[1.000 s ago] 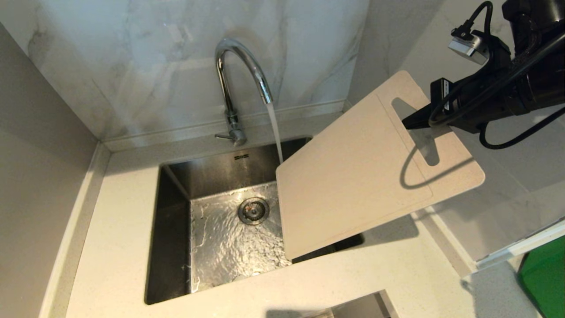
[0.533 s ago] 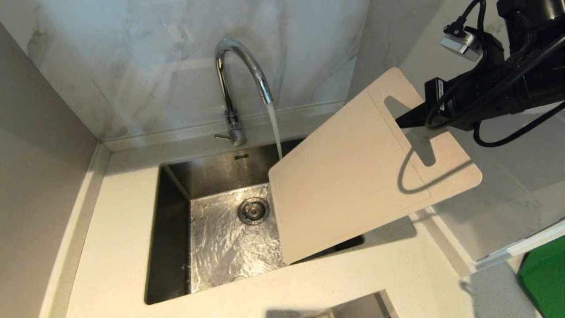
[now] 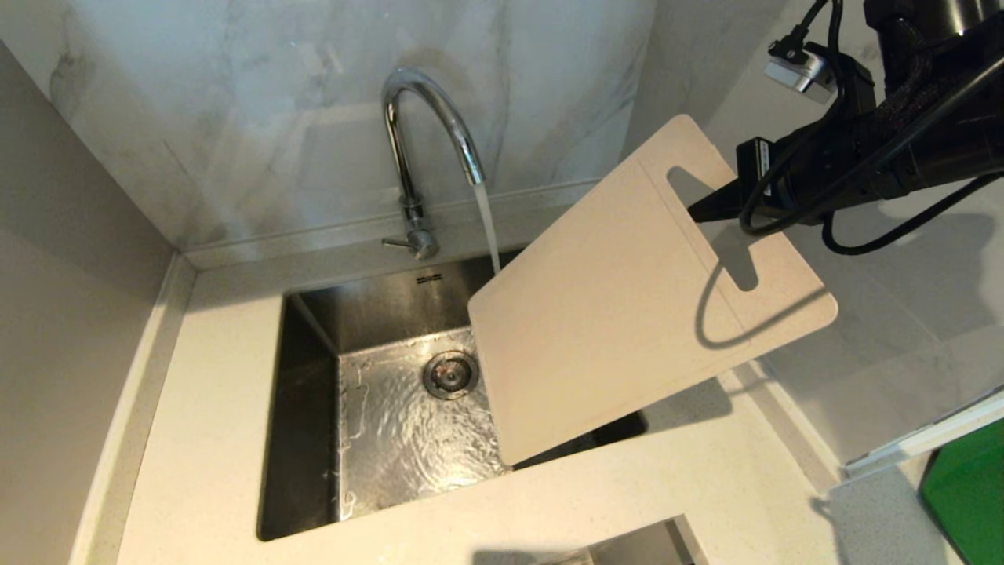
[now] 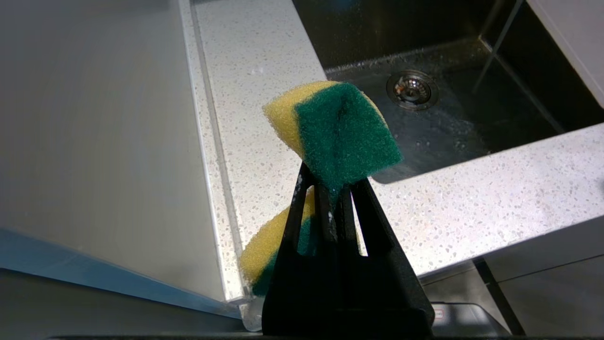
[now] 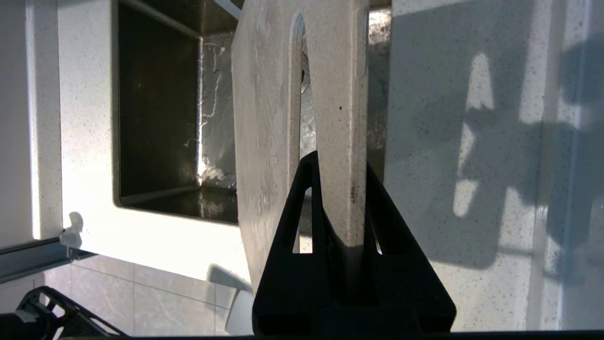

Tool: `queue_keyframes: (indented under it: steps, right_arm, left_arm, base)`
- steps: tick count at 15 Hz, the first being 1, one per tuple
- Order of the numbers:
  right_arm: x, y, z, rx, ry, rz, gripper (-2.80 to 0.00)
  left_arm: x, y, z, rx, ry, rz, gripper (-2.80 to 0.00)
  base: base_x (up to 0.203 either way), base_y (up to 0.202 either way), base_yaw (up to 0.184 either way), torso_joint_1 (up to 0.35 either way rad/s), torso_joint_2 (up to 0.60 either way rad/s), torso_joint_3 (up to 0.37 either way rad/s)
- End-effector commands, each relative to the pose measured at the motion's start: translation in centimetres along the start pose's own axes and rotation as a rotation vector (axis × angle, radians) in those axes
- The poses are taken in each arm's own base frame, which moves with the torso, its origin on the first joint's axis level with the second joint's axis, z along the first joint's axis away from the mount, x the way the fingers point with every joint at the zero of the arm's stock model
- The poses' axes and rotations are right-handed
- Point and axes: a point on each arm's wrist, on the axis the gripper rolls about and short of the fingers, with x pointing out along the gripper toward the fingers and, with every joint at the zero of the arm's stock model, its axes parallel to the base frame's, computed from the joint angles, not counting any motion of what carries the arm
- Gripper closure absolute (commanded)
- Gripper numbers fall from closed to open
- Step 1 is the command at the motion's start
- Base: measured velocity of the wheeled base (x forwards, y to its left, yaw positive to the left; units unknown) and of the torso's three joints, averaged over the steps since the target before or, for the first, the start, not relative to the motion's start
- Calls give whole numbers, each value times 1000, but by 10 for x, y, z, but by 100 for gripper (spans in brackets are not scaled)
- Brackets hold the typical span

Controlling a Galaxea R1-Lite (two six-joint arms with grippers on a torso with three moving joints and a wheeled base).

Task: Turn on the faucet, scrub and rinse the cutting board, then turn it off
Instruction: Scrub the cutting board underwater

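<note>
The chrome faucet (image 3: 427, 125) runs, its stream (image 3: 486, 227) dropping toward the sink (image 3: 310, 377). The pale beige cutting board (image 3: 620, 306) hangs tilted over the sink's right half. My right gripper (image 3: 698, 213) is shut on the bar beside its handle slot. The stream vanishes behind the board's upper edge near its left corner. In the right wrist view the board (image 5: 264, 118) stands edge-on between the right gripper (image 5: 337, 165) fingers. My left gripper (image 4: 330, 182), outside the head view, is shut on a yellow-green sponge (image 4: 344, 132) near the counter's front.
Water ripples round the drain (image 3: 450, 373) on the sink floor. A speckled white counter (image 3: 204, 408) surrounds the sink, with marble walls behind and on the right. A green slab (image 3: 969, 494) shows at the lower right. The faucet's small lever (image 3: 396, 243) points left.
My right arm has carried the cutting board left, so its upper left corner now sits at the stream. The water keeps running.
</note>
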Motion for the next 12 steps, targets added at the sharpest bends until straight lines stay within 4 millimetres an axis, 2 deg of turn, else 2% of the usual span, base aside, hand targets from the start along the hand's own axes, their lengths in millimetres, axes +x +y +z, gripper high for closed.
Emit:
queue_keyframes:
  steps: [1, 12]
  right_arm:
    - [3, 2, 0, -10, 0, 9, 0]
    - [21, -4, 6, -33, -46, 5, 0]
  left_arm:
    - [0, 0, 0, 0, -1, 0, 0]
    - [0, 0, 0, 0, -1, 1, 0]
  base:
    - [0, 0, 0, 0, 0, 0]
    - [0, 0, 0, 0, 0, 0]
